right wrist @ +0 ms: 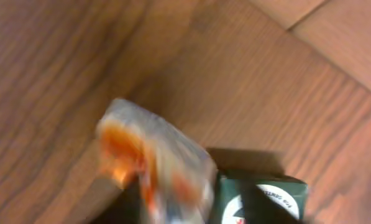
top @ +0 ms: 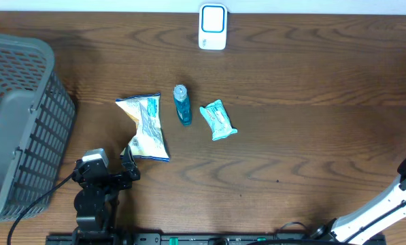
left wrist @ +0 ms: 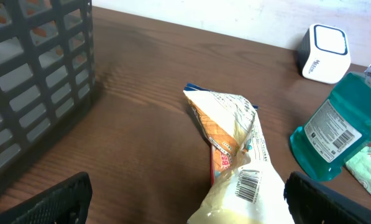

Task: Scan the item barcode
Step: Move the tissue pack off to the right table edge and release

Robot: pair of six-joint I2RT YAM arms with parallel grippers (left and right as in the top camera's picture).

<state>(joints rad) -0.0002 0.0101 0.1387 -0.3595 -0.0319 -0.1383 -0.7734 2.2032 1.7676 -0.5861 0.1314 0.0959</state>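
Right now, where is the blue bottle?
In the overhead view the bottle is mid-table, between the snack bag on its left and the teal packet on its right, with the white scanner beyond it.

Grey basket (top: 53, 116) on wooden table (top: 291, 136)

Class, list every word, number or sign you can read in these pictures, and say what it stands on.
White-and-yellow crinkled snack bag: a barcode, digits too small.
Teal plastic bottle: white label, print too small.
White box-shaped scanner: side lettering blurred.
Dark green box: round white logo, blurred.
Nothing can be quoted.
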